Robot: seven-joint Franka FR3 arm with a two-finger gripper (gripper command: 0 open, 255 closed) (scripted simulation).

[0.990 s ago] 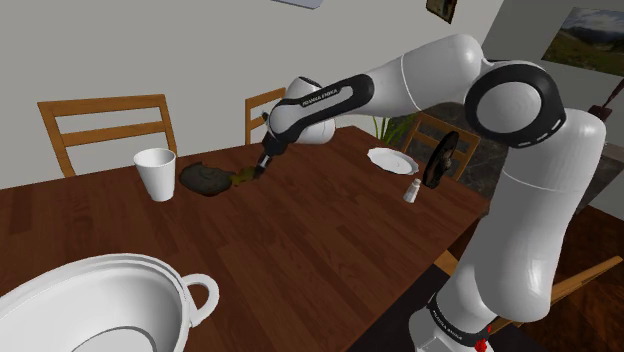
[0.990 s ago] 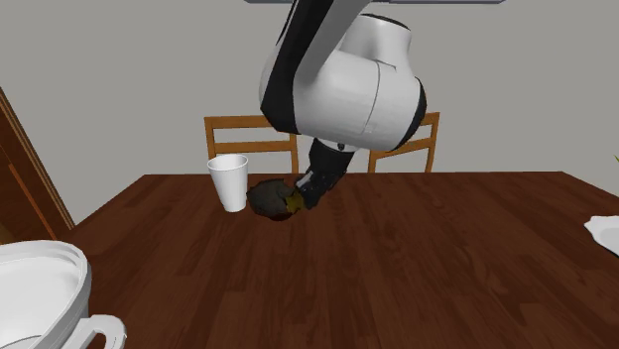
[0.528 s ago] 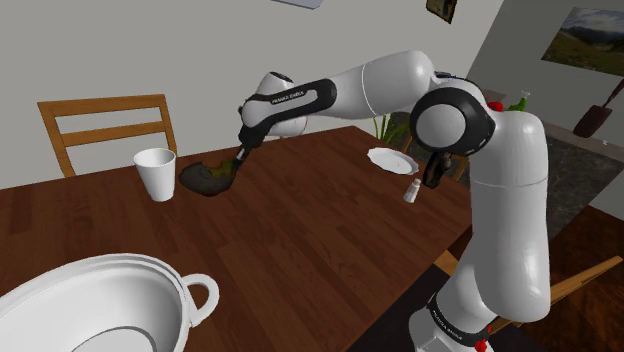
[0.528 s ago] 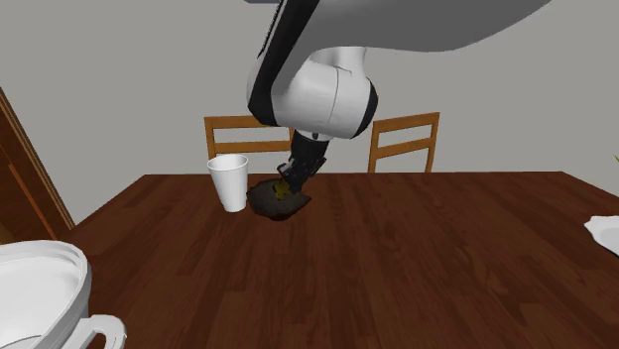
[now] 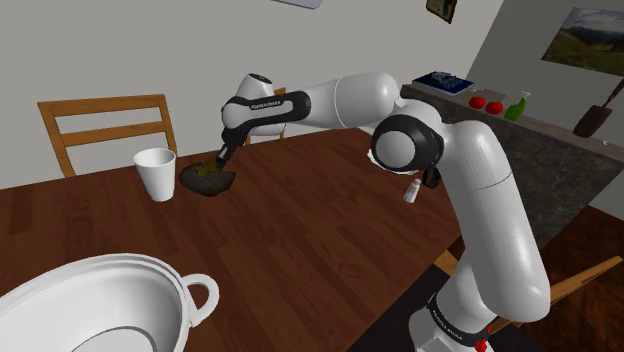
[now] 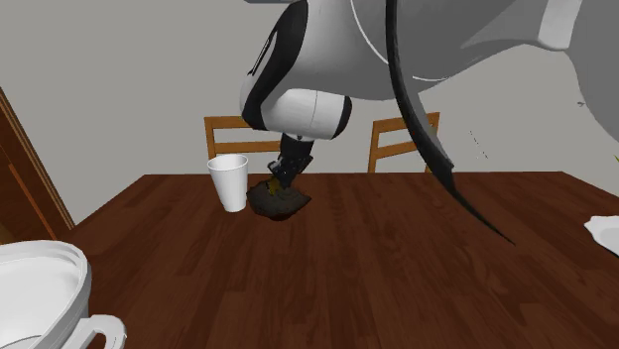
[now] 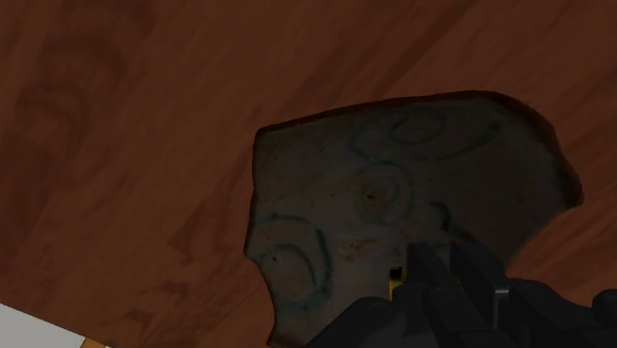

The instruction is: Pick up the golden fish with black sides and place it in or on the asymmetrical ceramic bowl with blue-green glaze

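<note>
Golden fish [image 6: 275, 185] hangs pinched in the end effector [image 6: 281, 176], its black fingers clamped on it just above the dark, uneven bowl [image 7: 396, 188] with faint blue-green rings; the bowl rests on the brown wooden worktop [image 5: 330, 230], just beside a white cup [image 5: 156, 172].

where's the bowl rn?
The dark bowl sits on the far part of the wooden table, toward the shoulder view's left. It is just right of the white cup, under the gripper clasping the fish.
</note>
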